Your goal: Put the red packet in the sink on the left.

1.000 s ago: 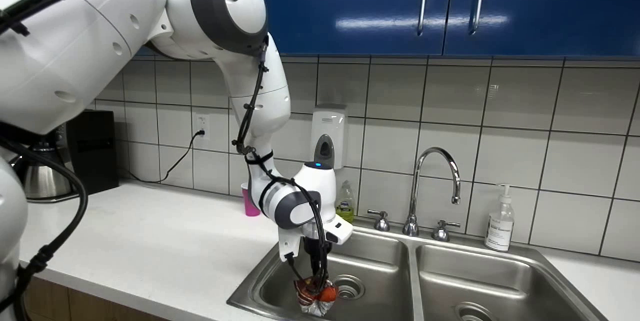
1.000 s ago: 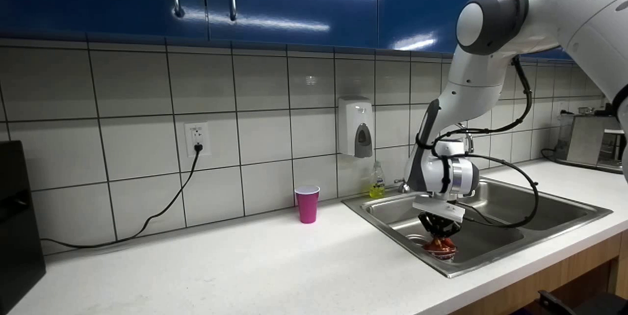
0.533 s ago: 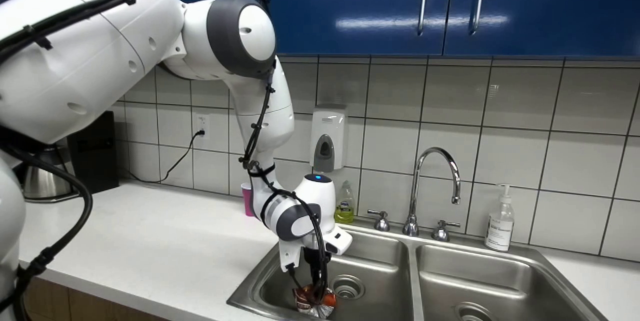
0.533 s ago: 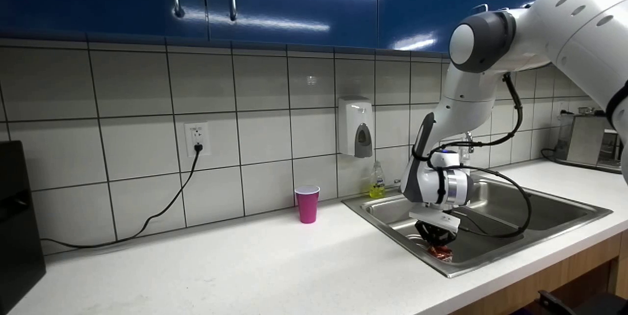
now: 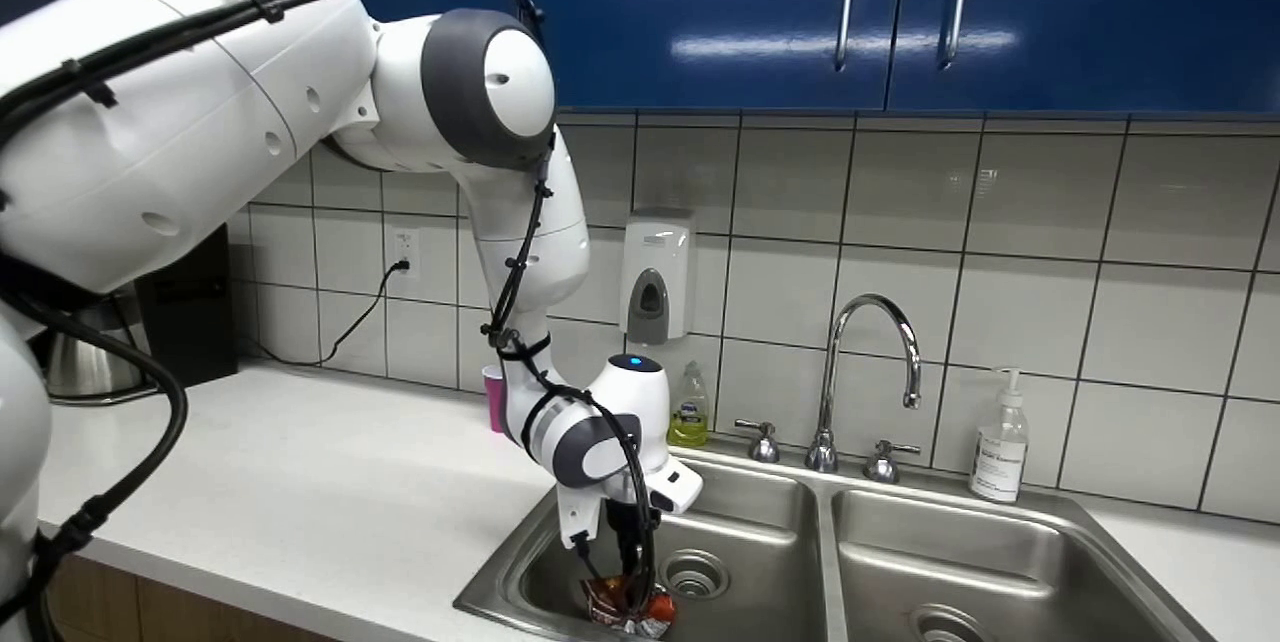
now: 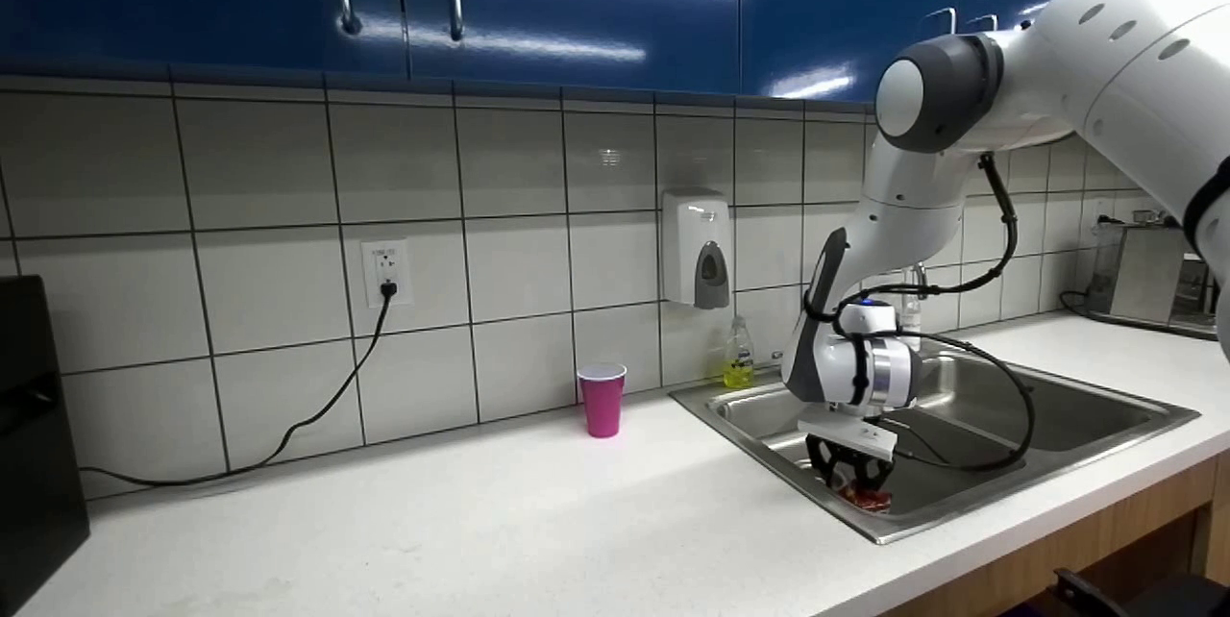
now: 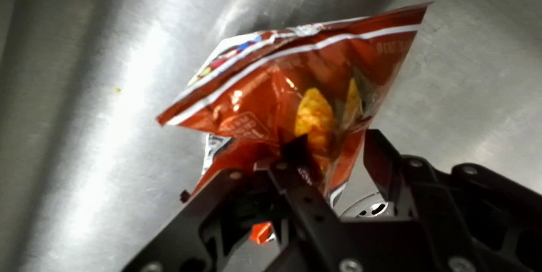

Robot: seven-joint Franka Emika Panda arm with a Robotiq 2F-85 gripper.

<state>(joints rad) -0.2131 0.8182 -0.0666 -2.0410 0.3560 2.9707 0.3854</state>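
The red packet (image 7: 262, 106), shiny red-orange with white stripes and a clear window showing yellow chips, lies low in the left basin of the steel sink (image 5: 490, 574). It shows in both exterior views, partly behind my gripper (image 5: 634, 594) in an exterior view (image 5: 605, 602), and low under the fingers in an exterior view (image 6: 870, 500). In the wrist view my gripper (image 7: 332, 147) has its fingers spread apart. One finger overlaps the packet. The other stands at the packet's edge with a gap where the drain (image 7: 374, 208) shows. The packet's lower part is hidden behind the fingers.
The faucet (image 5: 830, 372) and its handles stand behind the sink. A right basin (image 5: 950, 562) lies beyond the divider. Dish soap (image 5: 690, 407), a pump bottle (image 5: 1000, 447), a pink cup (image 6: 602, 401) and a wall dispenser (image 6: 697, 247) stand along the wall.
The arm has moved down, lowering the packet deeper into the left basin. The fingers, closed together on the packet before, are now spread apart.
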